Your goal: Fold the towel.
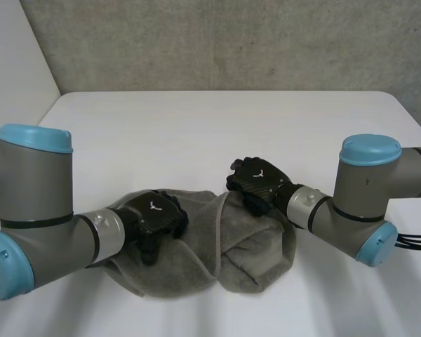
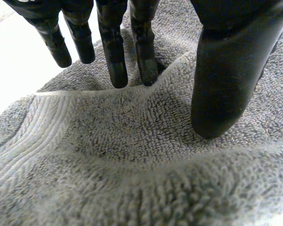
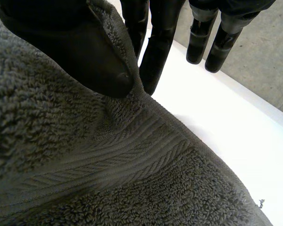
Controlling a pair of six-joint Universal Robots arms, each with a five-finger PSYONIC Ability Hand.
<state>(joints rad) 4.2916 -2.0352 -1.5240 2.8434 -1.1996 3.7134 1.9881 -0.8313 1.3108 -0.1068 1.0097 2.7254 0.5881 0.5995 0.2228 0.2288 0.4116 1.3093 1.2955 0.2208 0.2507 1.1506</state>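
Head view: I see the grey towel (image 1: 196,260) bunched up on the near middle of the white table (image 1: 217,133), with a grey wall (image 1: 217,42) behind. The left hand (image 1: 153,214) sits on the towel's left part. The right hand (image 1: 258,184) is at its far right edge.

Left wrist view: the left hand's fingers (image 2: 114,56) are straight and spread. Two tips touch a raised fold of towel (image 2: 132,155), and the other tips hang over bare table (image 2: 14,80). The thumb (image 2: 226,70) rests on the cloth, well apart from the fingers, so nothing is clamped.

Right wrist view: the right hand's thumb (image 3: 85,52) and the nearest fingers (image 3: 158,47) are clamped on the towel's hemmed edge (image 3: 146,127). The other fingers stick out past the edge over the table (image 3: 226,127).
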